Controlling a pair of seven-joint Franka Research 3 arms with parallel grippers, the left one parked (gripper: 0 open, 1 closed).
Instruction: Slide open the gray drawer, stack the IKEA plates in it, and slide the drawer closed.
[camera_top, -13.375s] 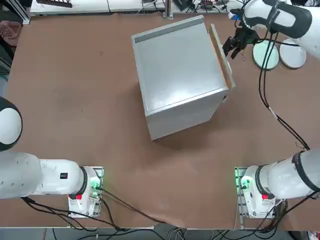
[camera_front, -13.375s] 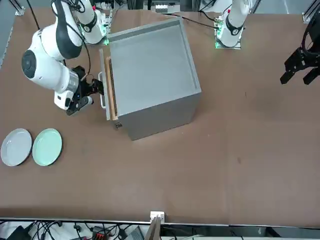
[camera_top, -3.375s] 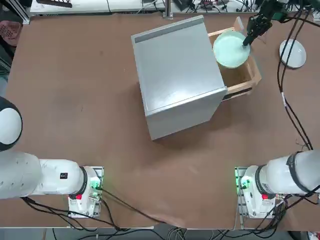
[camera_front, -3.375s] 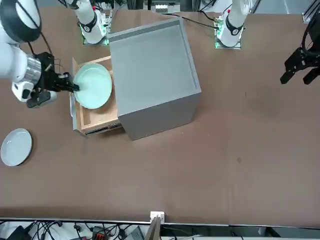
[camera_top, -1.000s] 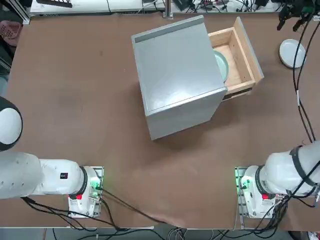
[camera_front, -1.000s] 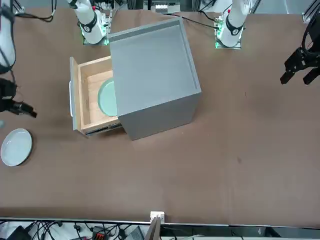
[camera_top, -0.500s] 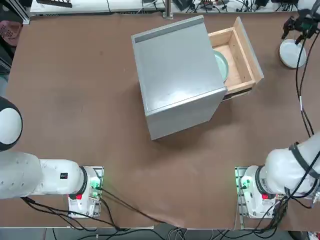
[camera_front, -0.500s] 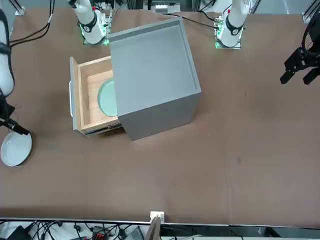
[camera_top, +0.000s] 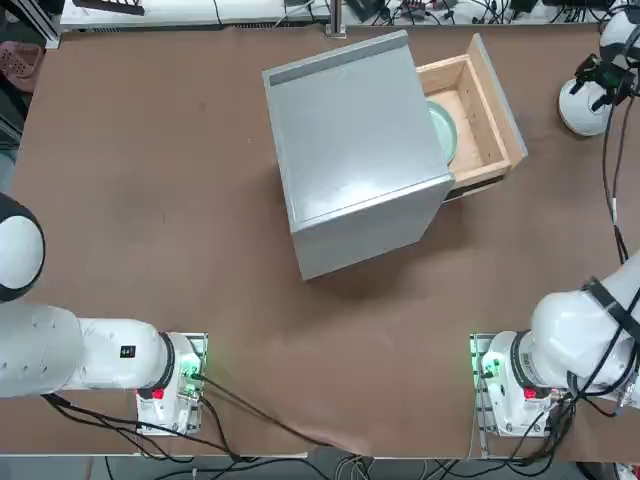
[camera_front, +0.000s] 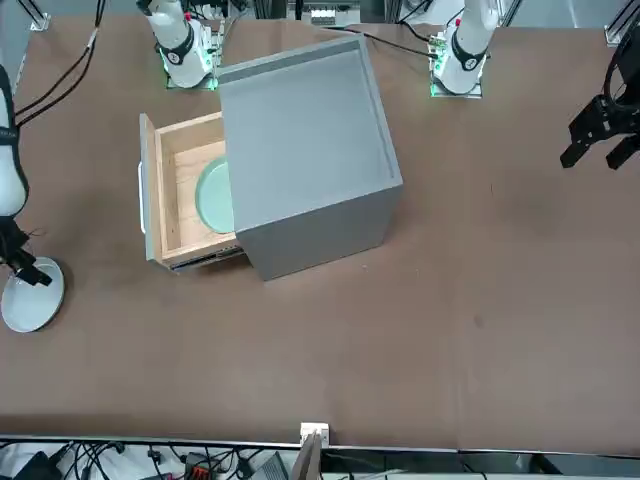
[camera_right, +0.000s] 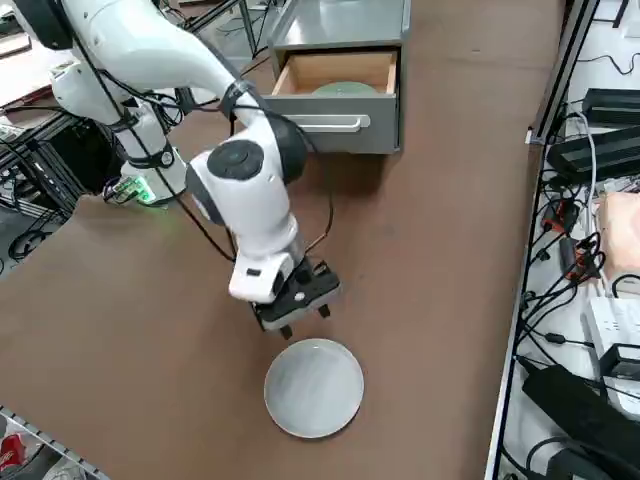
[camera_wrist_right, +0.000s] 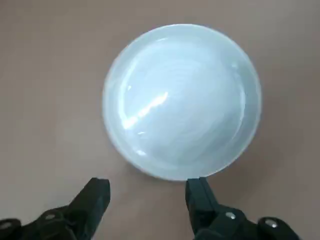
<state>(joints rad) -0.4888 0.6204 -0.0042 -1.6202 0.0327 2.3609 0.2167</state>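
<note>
The gray cabinet (camera_top: 350, 150) stands mid-table with its wooden drawer (camera_top: 487, 110) slid open toward the robot's right. The mint plate (camera_top: 446, 130) lies flat in the drawer, half under the cabinet, and also shows as the mint plate (camera_front: 212, 195) from across the table. The white plate (camera_right: 313, 388) rests on the table near the right edge, apart from the drawer. My right gripper (camera_wrist_right: 147, 187) hovers open just over the white plate (camera_wrist_right: 182, 100), its fingers astride the rim on the drawer side, holding nothing. The gripper (camera_right: 298, 315) points down.
The table edge (camera_right: 520, 250) runs close beside the white plate, with cables and power strips (camera_right: 590, 160) beyond it. The drawer's gray front panel with its handle (camera_right: 330, 124) faces the plate across bare brown tabletop.
With the mint plate left in the drawer, my right gripper has travelled from the drawer front to the white plate and come down over its rim. The drawer has been pulled open; the white plate has not moved.
</note>
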